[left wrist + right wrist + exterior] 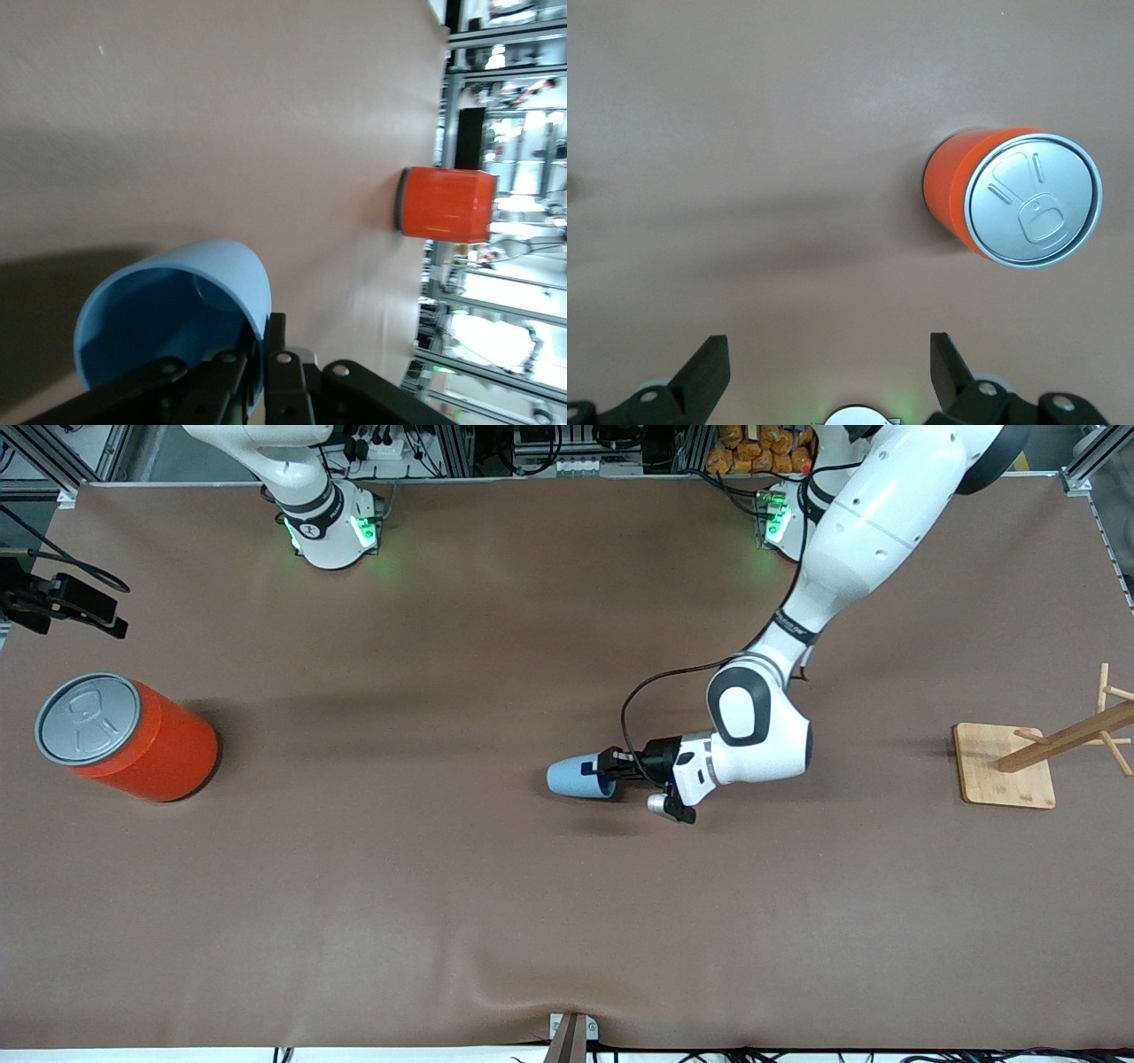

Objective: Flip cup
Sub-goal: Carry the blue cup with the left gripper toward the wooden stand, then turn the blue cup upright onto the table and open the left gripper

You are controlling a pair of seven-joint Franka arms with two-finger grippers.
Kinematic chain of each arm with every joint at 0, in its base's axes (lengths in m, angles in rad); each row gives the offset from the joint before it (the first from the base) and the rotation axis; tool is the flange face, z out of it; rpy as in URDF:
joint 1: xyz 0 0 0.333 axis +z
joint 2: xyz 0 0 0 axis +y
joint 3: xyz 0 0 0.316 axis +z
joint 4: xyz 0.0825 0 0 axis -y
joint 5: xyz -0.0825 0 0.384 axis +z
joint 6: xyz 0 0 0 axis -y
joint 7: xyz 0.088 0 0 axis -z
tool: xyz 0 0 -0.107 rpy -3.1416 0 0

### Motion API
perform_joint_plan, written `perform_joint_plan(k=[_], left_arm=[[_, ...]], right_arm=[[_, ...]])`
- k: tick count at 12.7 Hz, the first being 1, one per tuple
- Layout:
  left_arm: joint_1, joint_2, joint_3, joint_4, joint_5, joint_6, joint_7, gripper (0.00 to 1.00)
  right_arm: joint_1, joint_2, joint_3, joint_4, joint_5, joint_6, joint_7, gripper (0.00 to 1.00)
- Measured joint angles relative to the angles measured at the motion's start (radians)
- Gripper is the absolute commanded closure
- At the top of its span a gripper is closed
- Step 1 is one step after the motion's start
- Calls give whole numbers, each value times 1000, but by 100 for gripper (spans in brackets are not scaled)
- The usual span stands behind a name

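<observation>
The small light blue cup (574, 778) is turned on its side near the middle of the table, its mouth toward the left arm's end. My left gripper (609, 770) is shut on the cup's rim. In the left wrist view one finger sits inside the cup (168, 310) and the other finger (276, 341) sits outside the wall, and the left gripper (264, 354) pinches it. I cannot tell if the cup touches the table. My right gripper (828, 354) is open and empty, waiting high over the table near its base; it shows at the left edge of the front view.
A large orange can with a grey lid (124, 735) stands at the right arm's end; it also shows in the left wrist view (443, 204) and the right wrist view (1014, 197). A wooden rack on a square base (1005, 766) stands at the left arm's end.
</observation>
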Motion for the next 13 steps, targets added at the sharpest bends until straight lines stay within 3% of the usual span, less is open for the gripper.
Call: perform_joint_plan(k=[3,7,13], left_arm=[[65,-120,6,-6,268,-53,-243,100],[198,-254,11,-25,749,-220,-535,100],[252,-308,16,-91,1189,-245,-753,100]], right_arm=[[-3,0,1,-2,0,-1,0,0],[-3,0,4,-1,0,-14,0,0],[-4,-1,5,7,1,-19,-25,0]])
